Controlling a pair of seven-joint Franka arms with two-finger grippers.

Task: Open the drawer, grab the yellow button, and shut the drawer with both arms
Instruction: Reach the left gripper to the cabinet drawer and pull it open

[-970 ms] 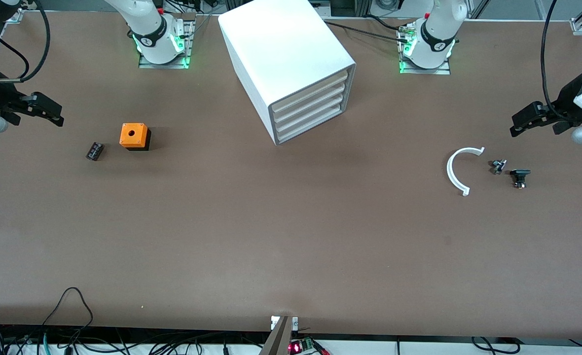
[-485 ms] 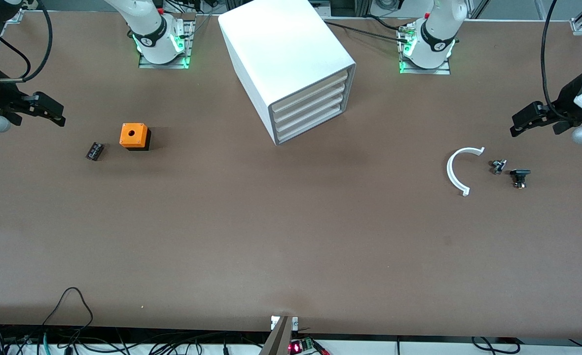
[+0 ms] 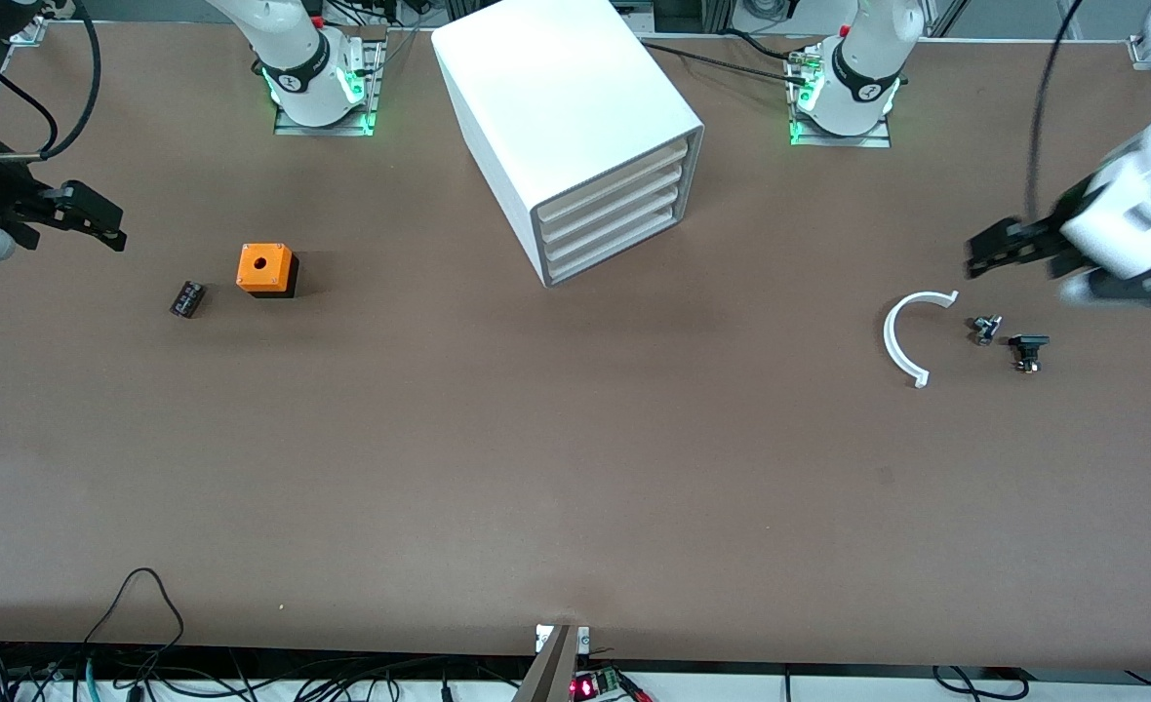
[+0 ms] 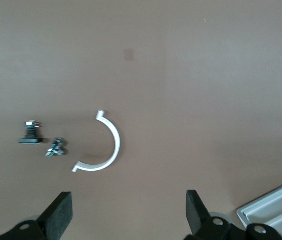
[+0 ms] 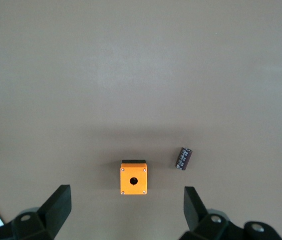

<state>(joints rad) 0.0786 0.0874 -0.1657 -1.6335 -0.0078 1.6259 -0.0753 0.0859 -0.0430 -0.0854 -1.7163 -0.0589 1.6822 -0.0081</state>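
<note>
Brown table (image 3: pixel 575 468): shut drawer (image 3: pixel 611 180) well apart from both spread jaws.

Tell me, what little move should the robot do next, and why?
Probably the left gripper, open and empty near the white curved clip, should move down to the clip, because the clip lies below its open jaws. The right gripper, also open, waits near the orange cube.
</note>
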